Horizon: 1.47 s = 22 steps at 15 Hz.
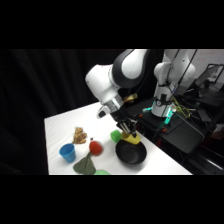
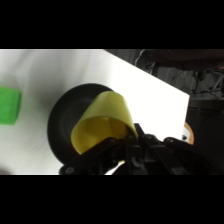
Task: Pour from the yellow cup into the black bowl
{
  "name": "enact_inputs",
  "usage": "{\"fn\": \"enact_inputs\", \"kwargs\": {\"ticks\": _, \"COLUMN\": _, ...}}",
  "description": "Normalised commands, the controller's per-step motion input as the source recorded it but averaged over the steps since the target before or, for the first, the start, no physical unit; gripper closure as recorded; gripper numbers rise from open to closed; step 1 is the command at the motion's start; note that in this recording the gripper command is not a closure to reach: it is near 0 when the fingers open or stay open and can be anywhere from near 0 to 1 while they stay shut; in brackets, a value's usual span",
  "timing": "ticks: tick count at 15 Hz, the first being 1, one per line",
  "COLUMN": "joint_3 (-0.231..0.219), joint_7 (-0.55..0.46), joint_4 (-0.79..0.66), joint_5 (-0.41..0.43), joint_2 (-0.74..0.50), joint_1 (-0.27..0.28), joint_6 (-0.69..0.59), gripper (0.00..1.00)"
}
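Listing by size, largest first. White table [image 1: 60,125]: carries every item below except my arm, my gripper and the yellow cup. My arm [image 1: 107,82]: white, reaching down from the upper right over the table's right half. Black bowl [image 1: 131,153]: wide, round, standing near the table's right edge, directly under my gripper; the wrist view shows its dark rim [image 2: 59,112] partly covered by the cup. Dark green pointed object [image 1: 85,165]: at the front edge. Blue cup [image 1: 67,151]: upright, at the front left, well apart from the bowl. Brown lumpy item [image 1: 79,135]: behind the blue cup. Red round object [image 1: 95,147]: between blue cup and bowl. Green block [image 1: 115,135]: small, just beside the bowl's far-left side. Yellow cup [image 2: 102,125]: tilted over the bowl, mouth facing the wrist camera. My gripper [image 1: 129,131]: fingers pinching the yellow cup.
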Motion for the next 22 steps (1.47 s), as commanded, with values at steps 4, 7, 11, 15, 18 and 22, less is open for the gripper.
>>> {"fn": "enact_inputs", "kwargs": {"ticks": 4, "joint_3": -0.060, "joint_7": 0.23, "joint_4": -0.44, "joint_5": -0.311, "joint_2": -0.66, "joint_1": 0.019, "joint_6": 0.33, "gripper": 0.15}}
{"fn": "enact_inputs", "kwargs": {"ticks": 7, "joint_3": -0.166, "joint_7": 0.12, "joint_4": -0.42, "joint_5": -0.278, "joint_2": -0.62, "joint_1": -0.074, "joint_6": 0.38, "gripper": 0.15}}
{"fn": "enact_inputs", "kwargs": {"ticks": 11, "joint_3": -0.214, "joint_7": 0.13, "joint_4": -0.34, "joint_5": -0.397, "joint_2": -0.37, "joint_1": -0.143, "joint_6": 0.56, "gripper": 0.15}}
{"fn": "enact_inputs", "kwargs": {"ticks": 15, "joint_3": -0.164, "joint_7": 0.28, "joint_4": -0.11, "joint_5": -0.201, "joint_2": 0.05, "joint_1": -0.129, "joint_6": 0.59, "gripper": 0.15}}
{"fn": "enact_inputs", "kwargs": {"ticks": 18, "joint_3": -0.053, "joint_7": 0.24, "joint_4": 0.03, "joint_5": 0.028, "joint_2": 0.32, "joint_1": -0.036, "joint_6": 0.52, "gripper": 0.15}}
{"fn": "enact_inputs", "kwargs": {"ticks": 22, "joint_3": 0.058, "joint_7": 0.11, "joint_4": 0.14, "joint_5": 0.286, "joint_2": 0.43, "joint_1": -0.051, "joint_6": 0.48, "gripper": 0.15}}
